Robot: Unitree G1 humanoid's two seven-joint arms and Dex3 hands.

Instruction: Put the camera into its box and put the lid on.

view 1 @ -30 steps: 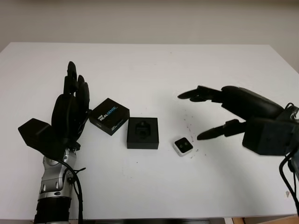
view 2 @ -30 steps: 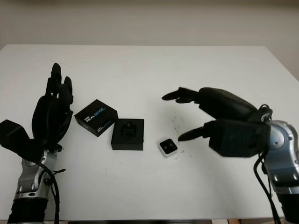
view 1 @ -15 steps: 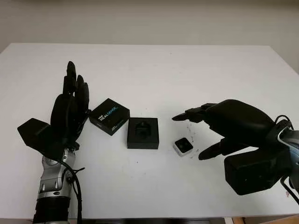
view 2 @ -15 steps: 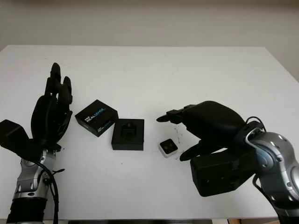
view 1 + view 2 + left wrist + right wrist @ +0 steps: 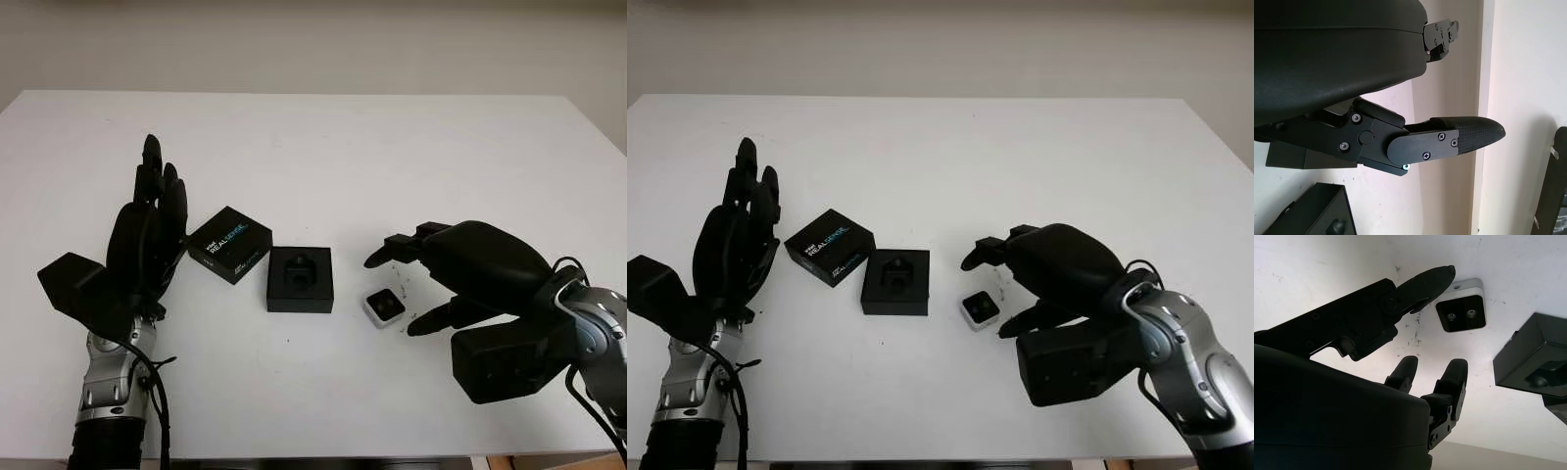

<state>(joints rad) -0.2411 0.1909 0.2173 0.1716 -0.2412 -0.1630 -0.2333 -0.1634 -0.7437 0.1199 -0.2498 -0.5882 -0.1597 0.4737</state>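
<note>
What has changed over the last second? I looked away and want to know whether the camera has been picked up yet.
Not yet. The right hand has come down and toward the camera, and is now open around it with fingertips on either side; the right wrist view shows a gap, so nothing is grasped. The camera, the open box, the lid and the raised, open left hand stayed as they were.

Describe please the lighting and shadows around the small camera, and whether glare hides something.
Left eye view: even, soft light on the white table; the right hand, open, casts only a faint shadow beside the camera. Right wrist view: the camera shows both lenses clearly, no glare. Left wrist view: the left hand, open, appears dark against the bright surface.
</note>
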